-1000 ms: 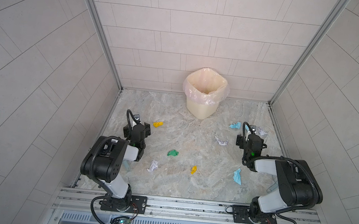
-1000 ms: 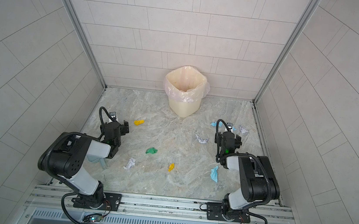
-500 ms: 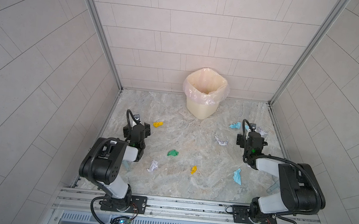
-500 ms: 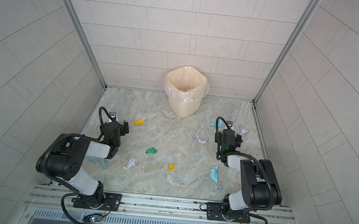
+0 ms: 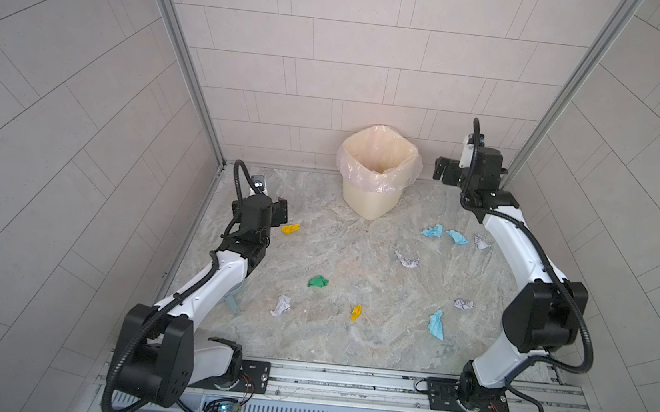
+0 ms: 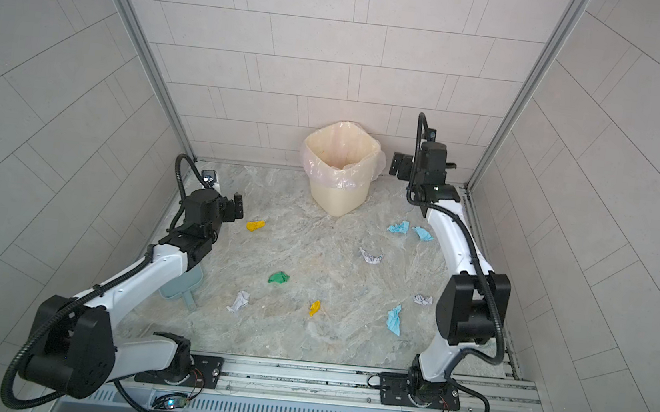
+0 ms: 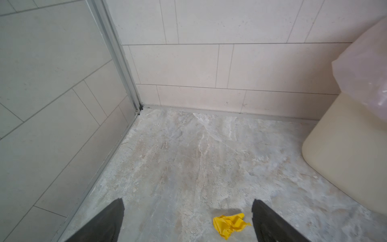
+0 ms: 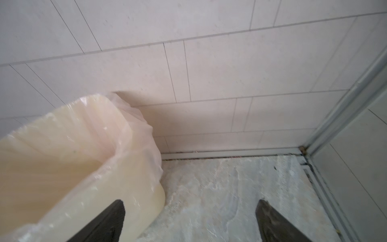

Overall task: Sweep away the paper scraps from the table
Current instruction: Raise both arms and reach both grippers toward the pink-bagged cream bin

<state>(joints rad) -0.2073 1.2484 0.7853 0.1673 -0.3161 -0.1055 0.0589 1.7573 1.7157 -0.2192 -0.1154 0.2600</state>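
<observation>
table (image 5: 347,342) marbled, paper scraps (image 5: 318,282) scattered | walls (image 5: 336,49) grey tiled | bin (image 5: 370,203) at back

Bin (image 5: 367,202) at back wall (image 5: 377,53), free table (image 5: 301,187) beside.

My right hand (image 5: 442,171) has swung up off the bench (image 5: 348,259) to hang beside the bin (image 5: 368,202); my left hand (image 5: 281,212) has edged nearer the yellow scrap (image 5: 291,228).

Nothing readable in any of the views as far as I can see: no text, labels, brands or numbers. Closest thing is the dark scribbles on the white paper scraps (image 5: 407,260) lying on the desk (image 5: 331,341), and those are way too small and crumpled to read.
</observation>
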